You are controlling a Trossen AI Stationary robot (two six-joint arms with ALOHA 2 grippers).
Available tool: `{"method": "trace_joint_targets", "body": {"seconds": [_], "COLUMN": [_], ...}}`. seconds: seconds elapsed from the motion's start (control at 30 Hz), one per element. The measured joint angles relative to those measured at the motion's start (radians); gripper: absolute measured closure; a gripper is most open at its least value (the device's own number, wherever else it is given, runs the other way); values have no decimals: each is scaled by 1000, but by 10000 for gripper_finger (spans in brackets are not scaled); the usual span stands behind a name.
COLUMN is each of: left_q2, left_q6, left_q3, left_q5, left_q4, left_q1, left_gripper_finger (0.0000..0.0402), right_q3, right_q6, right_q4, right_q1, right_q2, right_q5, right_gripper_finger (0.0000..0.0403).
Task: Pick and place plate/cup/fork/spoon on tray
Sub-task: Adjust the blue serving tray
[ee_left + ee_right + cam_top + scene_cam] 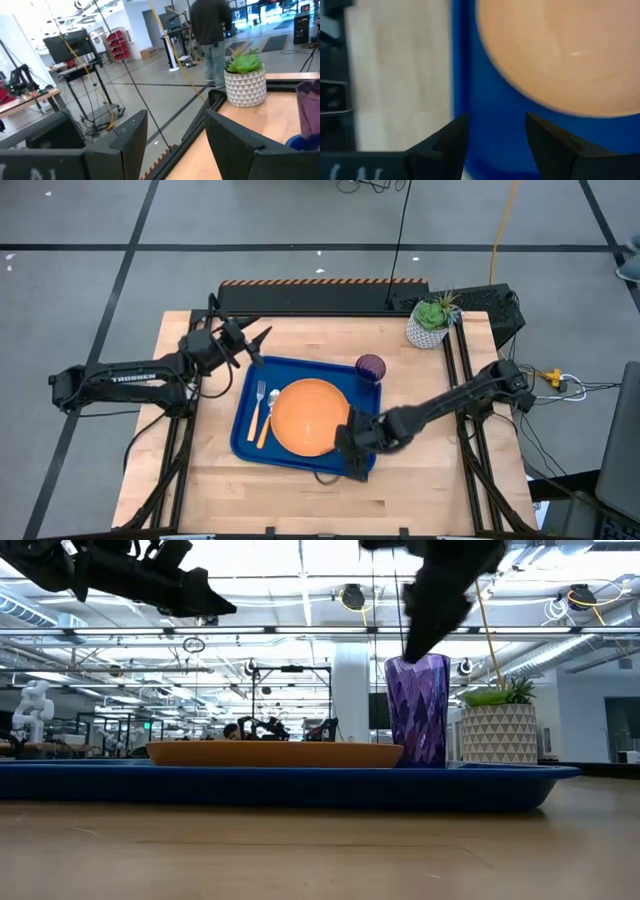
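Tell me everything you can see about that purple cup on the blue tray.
The cup is a small, dark purple, see-through tumbler that looks like plastic, with faceted sides catching the light. It stands upright and looks empty, in a corner of the blue tray nearest the potted succulent, just beside the orange plate; whether they touch is unclear. Neither hand touches it.
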Motion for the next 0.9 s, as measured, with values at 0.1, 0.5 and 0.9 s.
{"method": "trace_joint_targets", "body": {"seconds": [0.1, 0.5, 0.9], "left_q2": [0, 1, 1], "left_q6": [-29, -62, -60], "left_q3": [0, 0, 0], "left_q5": [1, 2, 1], "left_q4": [-11, 28, 29], "left_q1": [16, 26, 25], "left_gripper_finger": [202, 202, 202], "right_q3": [0, 0, 0], "right_q6": [88, 260, 223], "right_q4": [-6, 10, -22], "right_q1": [59, 185, 188], "right_q2": [12, 161, 203], "right_q5": [-43, 13, 68], "right_gripper_finger": [218, 218, 218]}}
